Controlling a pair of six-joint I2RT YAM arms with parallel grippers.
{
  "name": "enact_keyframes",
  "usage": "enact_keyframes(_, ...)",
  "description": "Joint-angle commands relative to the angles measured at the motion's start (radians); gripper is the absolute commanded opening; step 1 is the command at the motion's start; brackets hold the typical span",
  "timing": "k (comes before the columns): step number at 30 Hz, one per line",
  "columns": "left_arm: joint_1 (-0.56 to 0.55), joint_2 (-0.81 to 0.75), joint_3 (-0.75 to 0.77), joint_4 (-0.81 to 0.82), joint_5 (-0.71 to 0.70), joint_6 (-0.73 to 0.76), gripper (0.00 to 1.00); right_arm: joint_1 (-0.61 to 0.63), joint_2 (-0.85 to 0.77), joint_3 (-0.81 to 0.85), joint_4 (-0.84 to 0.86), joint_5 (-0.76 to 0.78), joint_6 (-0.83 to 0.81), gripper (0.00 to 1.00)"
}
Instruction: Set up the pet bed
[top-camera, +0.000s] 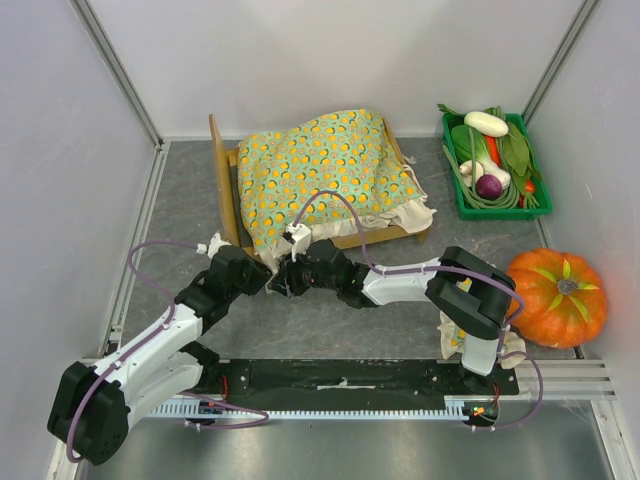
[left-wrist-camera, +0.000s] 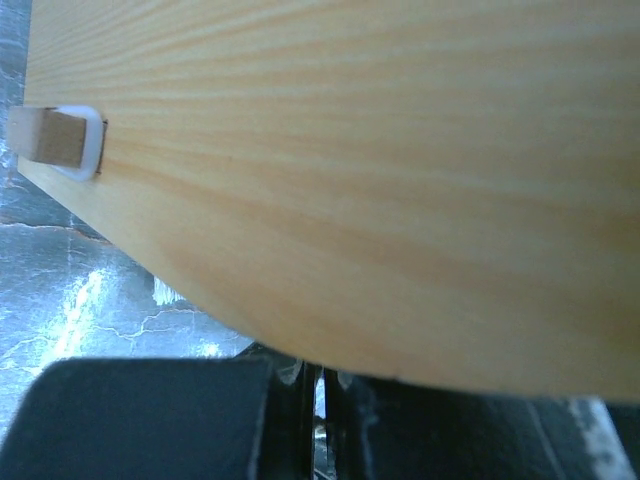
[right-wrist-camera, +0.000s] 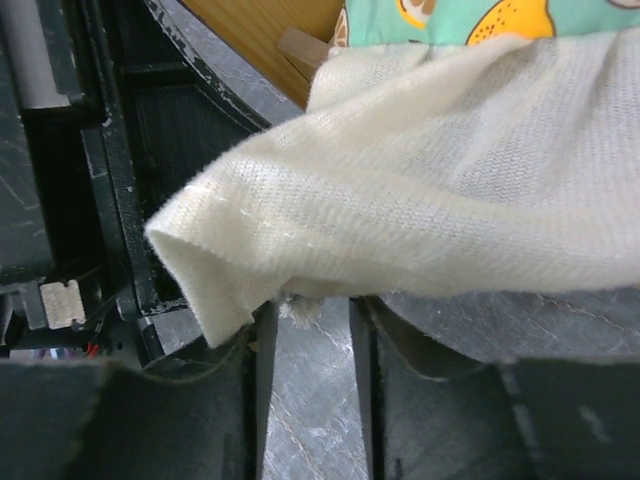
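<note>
The pet bed (top-camera: 221, 182) sits at 12 o'clock on the surface (top-camera: 330, 332), with the blanket (top-camera: 320, 168) on it. The tray (top-camera: 500, 212) is at its 3 o'clock and the pumpkin (top-camera: 552, 300) at 4. The left pincer (top-camera: 264, 279) and right pincer (top-camera: 287, 273) are at 7.

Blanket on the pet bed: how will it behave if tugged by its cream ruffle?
Likely floppy: the blanket drapes over the pet bed, and its ruffle folds and sags. Probably light, since the knit looks thin. A tug may drag the whole cloth rather than lift it.

Laboratory robot cell. A grey tabletop (top-camera: 300, 330) is enclosed by white panels (top-camera: 320, 60) held in aluminium framing (top-camera: 119, 72); a black arm-mounting plate (top-camera: 340, 378) is fixed along the tabletop's near edge.
</note>
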Motion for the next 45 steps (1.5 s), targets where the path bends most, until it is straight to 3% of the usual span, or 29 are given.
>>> enact_keyframes(1,-0.008,0.004,0.003,0.058,0.050,0.039,0.02,-0.002,0.024,0.041,0.093,-0.020,0.027,0.38)
enact_keyframes(6,-0.008,0.001,0.002,0.055,0.050,0.039,0.02,-0.005,0.031,0.034,0.099,-0.014,0.037,0.10)
enact_keyframes(9,-0.006,-0.010,-0.003,0.045,0.045,0.040,0.02,-0.005,0.015,0.029,0.056,0.015,0.022,0.00)
enact_keyframes(12,-0.006,-0.036,-0.002,0.022,0.022,0.062,0.07,-0.006,0.003,0.023,0.002,0.066,-0.001,0.00)
enact_keyframes(13,-0.006,-0.045,0.002,-0.016,0.005,0.070,0.16,-0.008,0.001,0.020,-0.006,0.076,-0.005,0.00)
enact_keyframes(15,-0.006,-0.072,0.014,-0.057,-0.013,0.099,0.24,-0.008,0.001,0.024,-0.030,0.099,-0.009,0.00)
enact_keyframes(16,-0.006,-0.083,0.017,-0.105,-0.030,0.106,0.32,-0.008,0.005,0.030,-0.059,0.107,-0.013,0.00)
enact_keyframes(21,-0.008,-0.186,0.006,-0.197,-0.071,0.116,0.52,-0.012,0.017,0.032,-0.072,0.118,-0.021,0.00)
enact_keyframes(30,-0.011,-0.224,-0.049,-0.278,-0.100,0.103,0.53,-0.018,0.015,0.037,-0.076,0.123,-0.028,0.00)
enact_keyframes(45,-0.023,0.054,-0.020,-0.108,-0.228,0.126,0.52,-0.022,0.008,0.040,-0.056,0.084,-0.028,0.00)
